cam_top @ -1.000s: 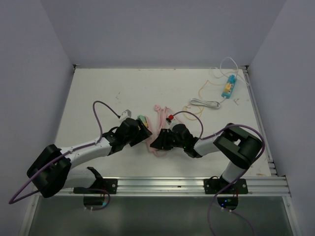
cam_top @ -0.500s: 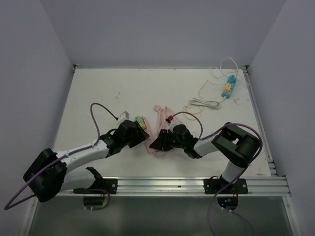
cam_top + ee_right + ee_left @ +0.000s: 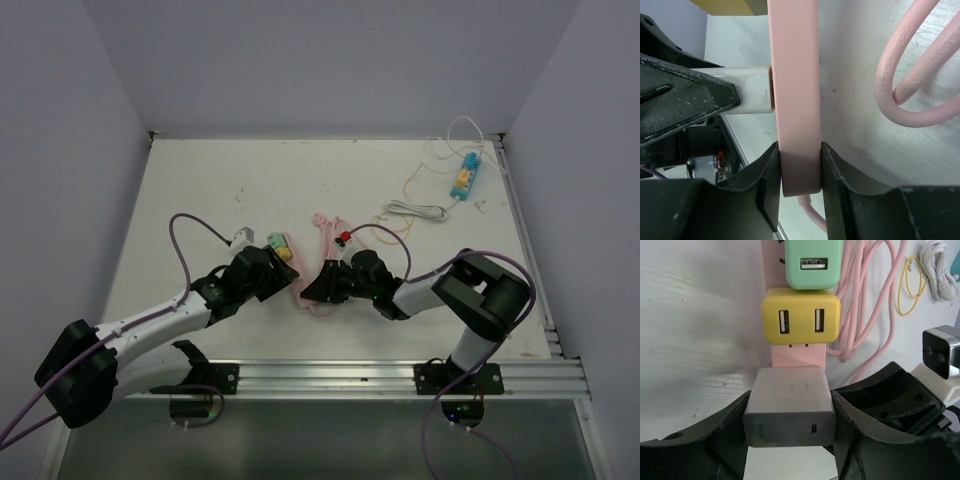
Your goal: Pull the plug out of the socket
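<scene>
From above, the pink power strip lies mostly in view between the two arms. They reach low across the table, meeting near its middle. The left pincer clasps the grey plug — seated on the strip just beside the yellow charger — and the right pincer is clamped on the strip's end.

High view from behind looking down, both wrist views close-up, all sharing pink power strip
</scene>
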Robot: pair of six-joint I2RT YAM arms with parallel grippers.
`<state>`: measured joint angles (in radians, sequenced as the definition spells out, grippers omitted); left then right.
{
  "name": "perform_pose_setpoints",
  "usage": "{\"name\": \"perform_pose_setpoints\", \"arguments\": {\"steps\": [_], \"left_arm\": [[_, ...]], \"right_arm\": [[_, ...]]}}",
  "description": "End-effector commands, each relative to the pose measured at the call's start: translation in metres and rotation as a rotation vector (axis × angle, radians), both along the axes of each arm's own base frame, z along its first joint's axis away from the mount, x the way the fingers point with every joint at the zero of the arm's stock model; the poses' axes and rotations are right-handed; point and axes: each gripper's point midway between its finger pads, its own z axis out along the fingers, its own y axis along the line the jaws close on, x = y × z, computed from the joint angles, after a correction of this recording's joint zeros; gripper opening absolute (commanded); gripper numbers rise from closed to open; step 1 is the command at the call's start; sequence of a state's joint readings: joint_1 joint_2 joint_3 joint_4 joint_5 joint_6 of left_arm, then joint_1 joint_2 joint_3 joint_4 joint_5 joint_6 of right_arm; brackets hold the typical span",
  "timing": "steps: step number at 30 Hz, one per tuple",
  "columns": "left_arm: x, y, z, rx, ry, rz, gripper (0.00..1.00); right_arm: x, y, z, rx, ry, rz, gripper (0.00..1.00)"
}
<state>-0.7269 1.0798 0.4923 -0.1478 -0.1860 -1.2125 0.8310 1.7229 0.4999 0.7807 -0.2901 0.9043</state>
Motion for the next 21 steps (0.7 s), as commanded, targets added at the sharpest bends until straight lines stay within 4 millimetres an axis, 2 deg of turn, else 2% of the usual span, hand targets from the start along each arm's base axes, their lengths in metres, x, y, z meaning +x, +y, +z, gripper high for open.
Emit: {"name": "perform_pose_setpoints", "arguments": {"steps": [1,9,15,18,19,21], "left_arm": [[0.018,-0.011,0.058,-0.134,-0.131,0.031,0.0],[0.017,-0.01,0.065,-0.149,-0.145,0.034,0.0],[0.019,0.001,0.07,-0.118,-0.159,0.064,0.0],[0.024,0.025,0.073,-0.033,-0.175,0.113,0.0],[0.029,0.042,0.069,0.02,-0.165,0.153,0.0],[0.037,0.06,0.072,0.096,-0.173,0.178,0.0]], "right_arm": [[0.013,-0.075,-0.08,-0.364,0.127,-0.255,0.0],[0.011,-0.085,-0.09,-0.419,0.175,-0.29,0.0],[0.011,-0.087,-0.093,-0.408,0.19,-0.294,0.0],[0.011,-0.086,-0.091,-0.384,0.188,-0.284,0.0],[0.013,-0.084,-0.089,-0.368,0.183,-0.282,0.0],[0.012,-0.083,-0.089,-0.357,0.186,-0.271,0.0]]}}
